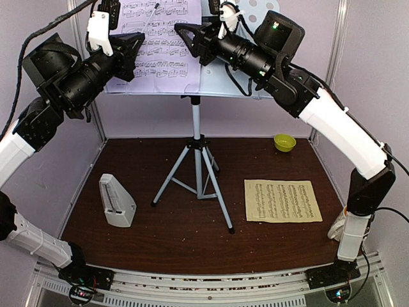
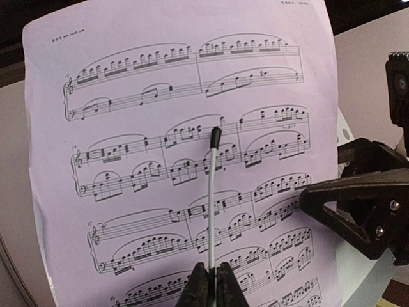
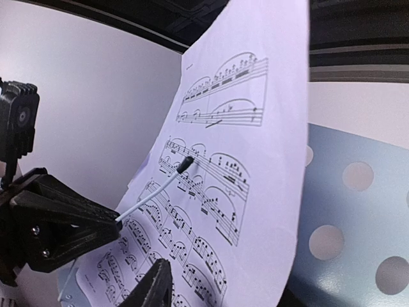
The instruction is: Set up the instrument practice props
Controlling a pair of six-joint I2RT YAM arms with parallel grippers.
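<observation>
Clenched on a thin black-tipped white rod (image 2: pixel 211 211), the left gripper (image 2: pixel 211 281) holds it to the lilac sheet-music page (image 2: pixel 160 96) standing on the grey perforated music-stand desk (image 3: pixel 364 211), while the right gripper (image 1: pixel 182 31), jaws parted, sits at that page's edge.

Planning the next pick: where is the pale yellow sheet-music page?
Top view: the pale yellow sheet-music page lies flat on the brown table, right of the silver tripod, nearer the arm bases than the small green bowl.
</observation>
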